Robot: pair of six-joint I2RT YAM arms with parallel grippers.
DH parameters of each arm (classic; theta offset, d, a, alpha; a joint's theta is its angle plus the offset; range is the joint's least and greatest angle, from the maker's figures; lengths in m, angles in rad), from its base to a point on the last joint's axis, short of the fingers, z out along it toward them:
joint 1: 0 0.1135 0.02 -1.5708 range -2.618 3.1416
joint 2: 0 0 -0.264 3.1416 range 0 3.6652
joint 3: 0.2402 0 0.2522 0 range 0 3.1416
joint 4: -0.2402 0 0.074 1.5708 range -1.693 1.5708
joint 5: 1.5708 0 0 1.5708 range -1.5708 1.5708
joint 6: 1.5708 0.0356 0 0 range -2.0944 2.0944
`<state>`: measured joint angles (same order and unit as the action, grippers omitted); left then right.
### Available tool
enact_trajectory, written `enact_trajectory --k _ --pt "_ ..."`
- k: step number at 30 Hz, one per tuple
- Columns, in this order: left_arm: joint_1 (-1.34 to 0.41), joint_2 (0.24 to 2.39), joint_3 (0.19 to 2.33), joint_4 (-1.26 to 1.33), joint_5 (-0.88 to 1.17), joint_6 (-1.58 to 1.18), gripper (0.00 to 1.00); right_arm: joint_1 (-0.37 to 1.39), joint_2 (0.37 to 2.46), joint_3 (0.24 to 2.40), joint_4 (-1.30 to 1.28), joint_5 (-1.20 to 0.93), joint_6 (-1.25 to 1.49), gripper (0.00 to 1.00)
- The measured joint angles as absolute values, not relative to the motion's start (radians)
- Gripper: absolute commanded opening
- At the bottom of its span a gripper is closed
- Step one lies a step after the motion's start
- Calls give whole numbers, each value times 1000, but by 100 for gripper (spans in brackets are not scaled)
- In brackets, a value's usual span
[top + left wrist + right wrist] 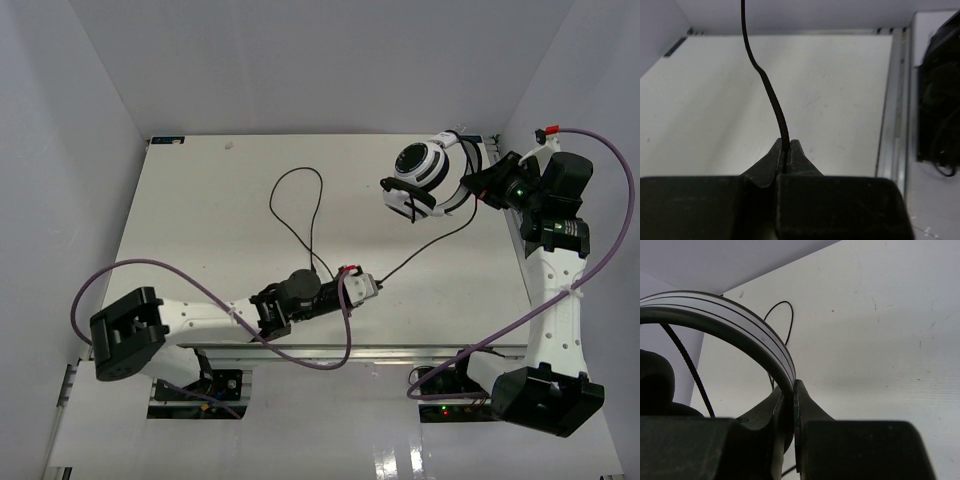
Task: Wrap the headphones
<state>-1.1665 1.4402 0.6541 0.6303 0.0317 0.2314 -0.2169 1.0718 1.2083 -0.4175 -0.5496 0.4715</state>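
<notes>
White tabletop fills the walled booth; in the overhead view the headphones are held at upper right, their headband pinched by the closed right end effector, while the left end effector at lower centre is clamped tight on the thin black cable. The wrist views show these two grips plainly; from above both can be seen too. The right wrist view shows the striped headband and the cable behind it, and the cable's plug end cannot be made out.
</notes>
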Motion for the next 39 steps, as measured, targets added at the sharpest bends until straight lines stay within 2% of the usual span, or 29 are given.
enact_trajectory --k 6,11,14,20,32,39 --pt "-1278 1263 656 554 99 235 0 -224 1113 1208 -419 -483 443 8" --pt "-1254 1221 565 503 89 248 0 -229 1112 1208 -419 -471 432 8" --pt "-1174 1210 503 472 108 254 0 -230 1111 1208 -419 -481 424 8" --pt "-892 1170 441 465 173 240 0 -230 1097 1208 -419 -529 388 8" --pt "-801 1137 454 444 289 273 0 -230 1071 1202 -423 -547 249 8" --pt "-641 1193 493 430 344 273 0 -230 1010 1195 -490 -648 22 8"
